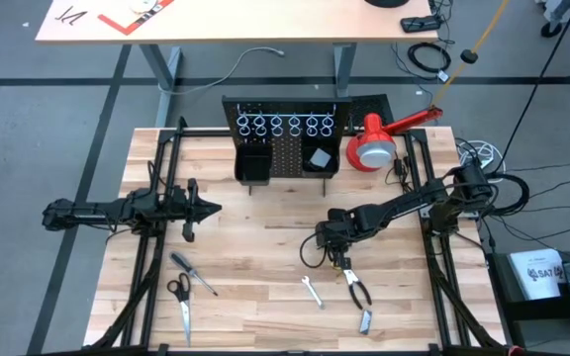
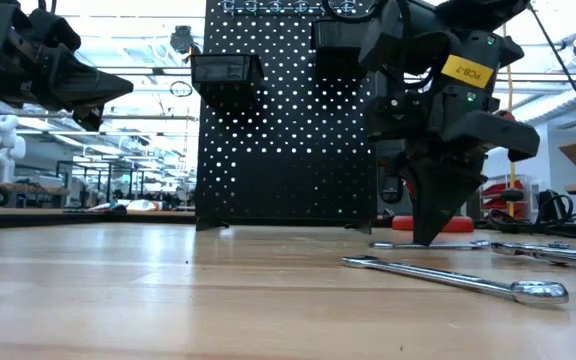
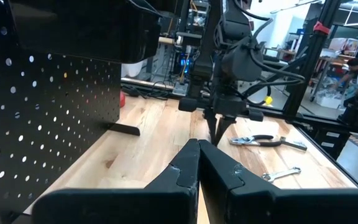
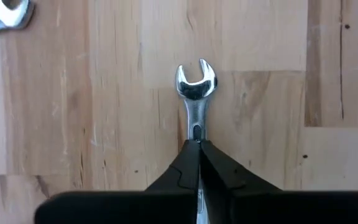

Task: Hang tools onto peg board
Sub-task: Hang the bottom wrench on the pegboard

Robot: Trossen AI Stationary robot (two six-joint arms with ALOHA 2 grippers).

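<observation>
The black peg board (image 1: 285, 148) stands upright at the table's far middle, with silver rings (image 1: 285, 125) along its top and two black bins. My right gripper (image 1: 336, 259) points steeply down in front of it, shut, its tips at a small silver wrench (image 4: 196, 84) that lies flat on the wood (image 2: 408, 244). A longer wrench (image 1: 312, 292) and black-handled pliers (image 1: 356, 287) lie close by. A screwdriver (image 1: 194, 274) and scissors (image 1: 181, 302) lie at the near left. My left gripper (image 1: 214, 210) waits shut at the left, pointing level. My right gripper meets the small wrench's shaft (image 4: 195, 127), just behind its open-jawed end, with its shut fingertips (image 4: 185, 155). The fingers come from above, slanting steeply down, in line with the shaft. The wrench lies flat on the table. Whether any of the shaft sits between the fingers, I cannot tell.
A red-and-white lamp (image 1: 374, 148) stands right of the peg board. A small metal piece (image 1: 366, 319) lies near the front edge. Black frame rails (image 1: 156, 247) run along both table sides. Bare wood lies between the two arms.
</observation>
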